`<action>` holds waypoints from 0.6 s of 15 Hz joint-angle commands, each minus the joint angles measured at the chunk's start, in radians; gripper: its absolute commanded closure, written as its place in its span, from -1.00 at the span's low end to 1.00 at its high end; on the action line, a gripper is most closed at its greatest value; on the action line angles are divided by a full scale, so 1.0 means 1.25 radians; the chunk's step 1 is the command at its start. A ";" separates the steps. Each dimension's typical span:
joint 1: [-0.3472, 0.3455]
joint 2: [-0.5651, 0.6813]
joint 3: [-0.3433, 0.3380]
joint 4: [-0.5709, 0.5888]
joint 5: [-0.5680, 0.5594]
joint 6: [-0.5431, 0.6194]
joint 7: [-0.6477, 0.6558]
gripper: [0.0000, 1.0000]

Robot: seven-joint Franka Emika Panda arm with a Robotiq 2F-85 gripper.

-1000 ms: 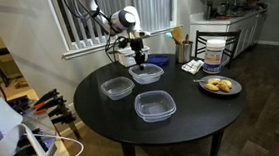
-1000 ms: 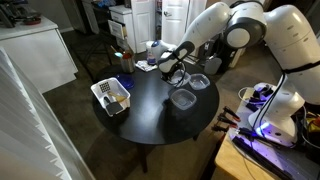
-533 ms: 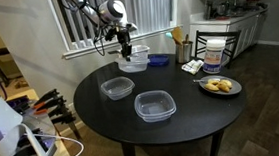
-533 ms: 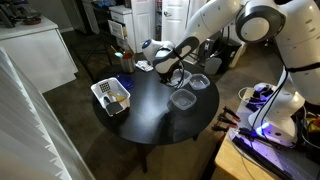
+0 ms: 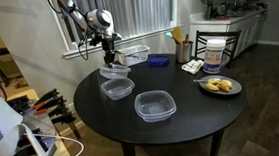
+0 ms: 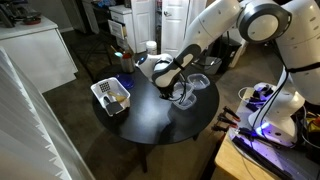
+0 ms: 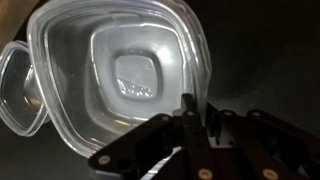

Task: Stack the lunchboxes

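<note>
My gripper [image 5: 108, 52] is shut on the rim of a clear lunchbox [image 5: 115, 61] and holds it in the air above the round black table [image 5: 189, 132]. In the wrist view the held lunchbox [image 7: 120, 72] fills the frame, with the fingers [image 7: 190, 112] pinched on its rim. A second clear lunchbox [image 5: 117, 87] lies on the table just below and in front of the held one; its edge shows in the wrist view [image 7: 14, 88]. A third lunchbox [image 5: 154, 106] lies nearer the table's front. The gripper also shows in an exterior view [image 6: 166, 80].
A small blue bowl [image 5: 158, 58] and a utensil holder [image 5: 183, 51] stand at the table's back. A tub [image 5: 214, 52] and a plate of food [image 5: 219, 85] are at one side. A white slatted basket [image 6: 112, 97] sits at the opposite edge.
My gripper has lifted the lunchbox from the back middle of the table and carried it sideways, until it hangs over the lunchbox lying at that side.
</note>
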 commanded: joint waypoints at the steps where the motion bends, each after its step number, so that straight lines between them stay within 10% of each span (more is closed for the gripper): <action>1: -0.016 -0.014 0.031 -0.031 0.023 -0.024 -0.023 0.97; 9: -0.053 -0.006 0.020 -0.049 0.008 0.042 -0.048 0.97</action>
